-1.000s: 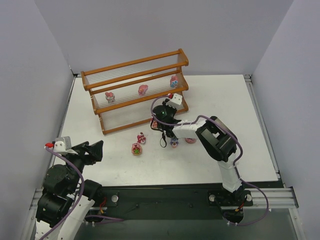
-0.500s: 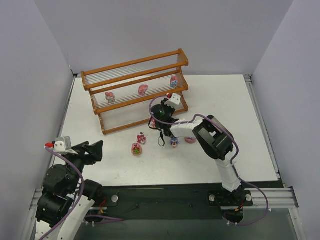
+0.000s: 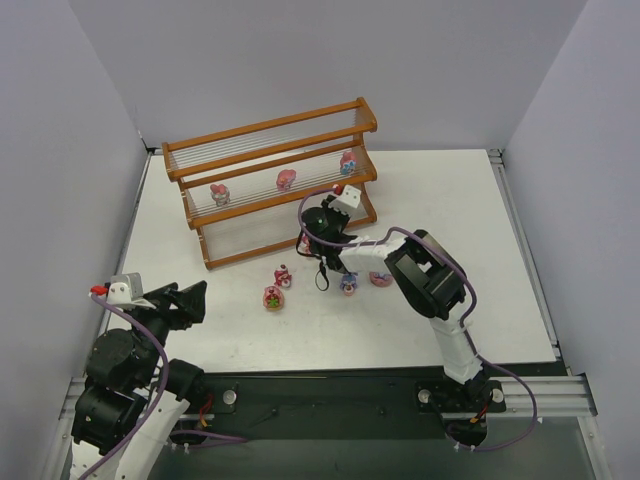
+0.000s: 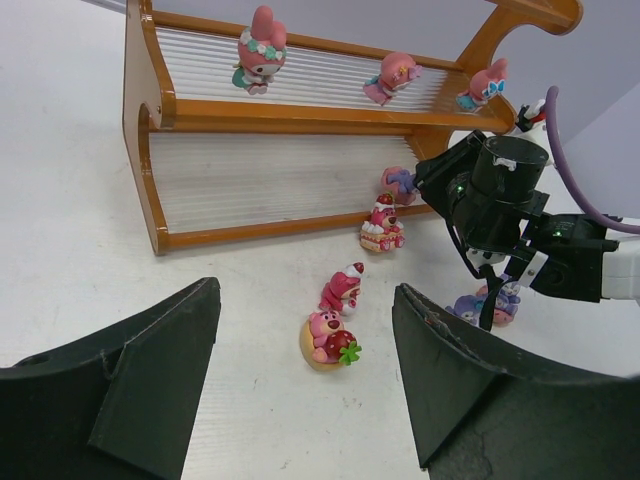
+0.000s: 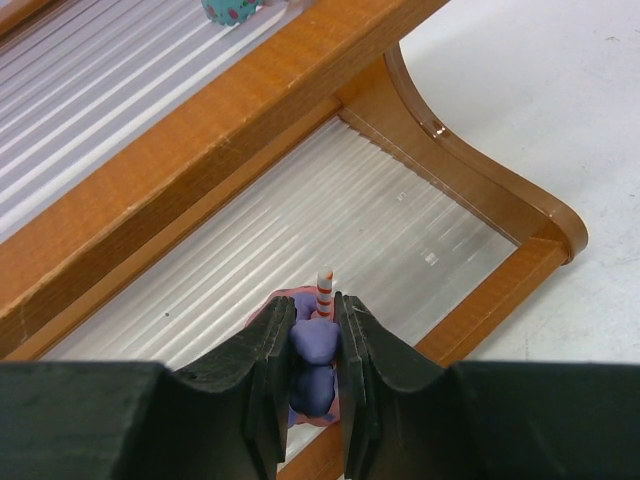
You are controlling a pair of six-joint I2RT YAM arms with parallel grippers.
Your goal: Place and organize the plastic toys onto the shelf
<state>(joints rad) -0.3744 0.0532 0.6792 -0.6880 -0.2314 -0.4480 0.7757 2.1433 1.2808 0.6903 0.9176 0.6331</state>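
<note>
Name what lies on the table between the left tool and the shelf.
In the left wrist view, a red-hatted pink toy and a pink toy on a tan base stand there; a third toy stands close to the shelf.

I see the shelf [image 5: 200, 150] in glossy varnished wood with ribbed pale plastic decks; the purple toy [image 5: 312, 348] looks smooth plastic, my right hand [image 5: 314, 315] matt black.

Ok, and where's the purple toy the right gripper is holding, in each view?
Top external: hidden under the right gripper at the shelf's right end.
Left wrist: centre-right, purple toy at the gripper's tip by the bottom tier.
Right wrist: low centre, pinched between the fingers.
Shared landmark: the shelf's bottom tier.
</note>
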